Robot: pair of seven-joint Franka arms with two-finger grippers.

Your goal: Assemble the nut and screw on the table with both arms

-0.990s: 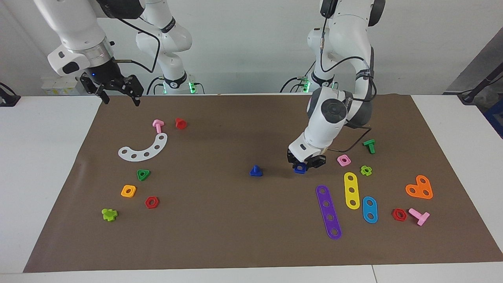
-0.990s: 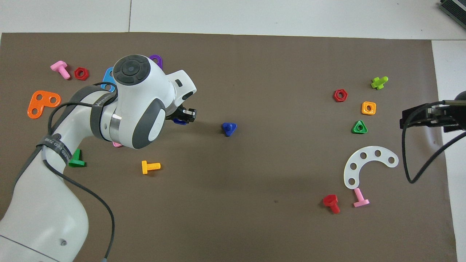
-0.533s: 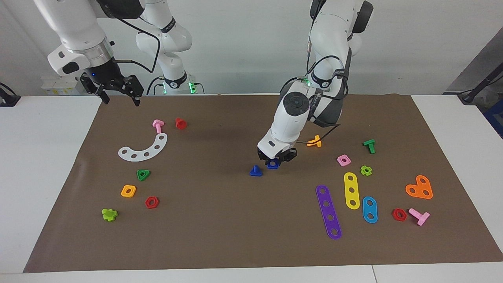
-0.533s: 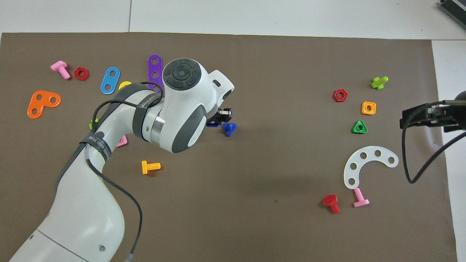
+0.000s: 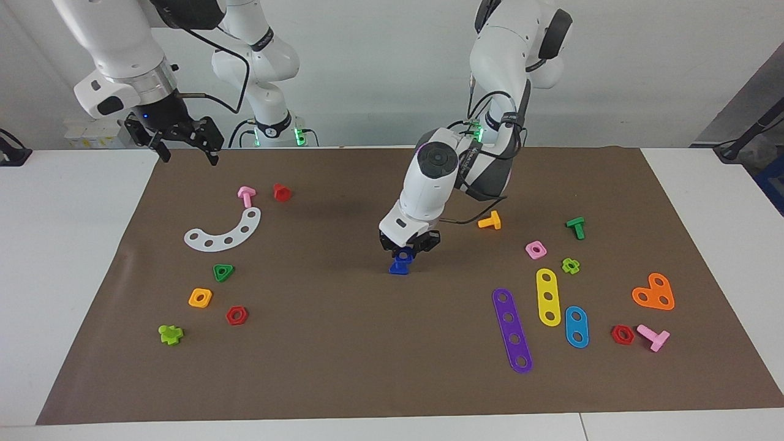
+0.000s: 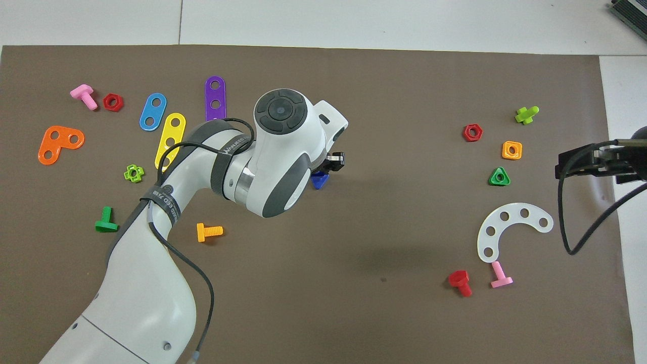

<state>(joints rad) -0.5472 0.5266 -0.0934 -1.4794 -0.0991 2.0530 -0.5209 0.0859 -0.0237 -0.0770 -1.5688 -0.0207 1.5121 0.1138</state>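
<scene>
The dark-blue screw (image 5: 399, 267) stands on its triangular head near the middle of the brown mat (image 5: 367, 367), shaft up. My left gripper (image 5: 407, 248) is shut on the dark-blue nut (image 5: 403, 253) and holds it right over the screw's shaft. In the overhead view the left arm's wrist covers the nut, and only a corner of the screw (image 6: 319, 180) shows beside the left gripper (image 6: 331, 163). My right gripper (image 5: 184, 142) hangs open and empty above the mat's corner at the right arm's end; it waits, and it also shows in the overhead view (image 6: 581, 163).
An orange T-bolt (image 5: 490, 221), pink square nut (image 5: 536, 249), green bolt (image 5: 576, 227) and coloured strips (image 5: 512, 329) lie toward the left arm's end. A white arc plate (image 5: 225, 232), green triangular nut (image 5: 223, 272), orange nut (image 5: 200, 297) and red nuts lie toward the right arm's end.
My left gripper has carried the nut across the mat from beside the pink square nut to right over the screw. The right arm has not moved.
</scene>
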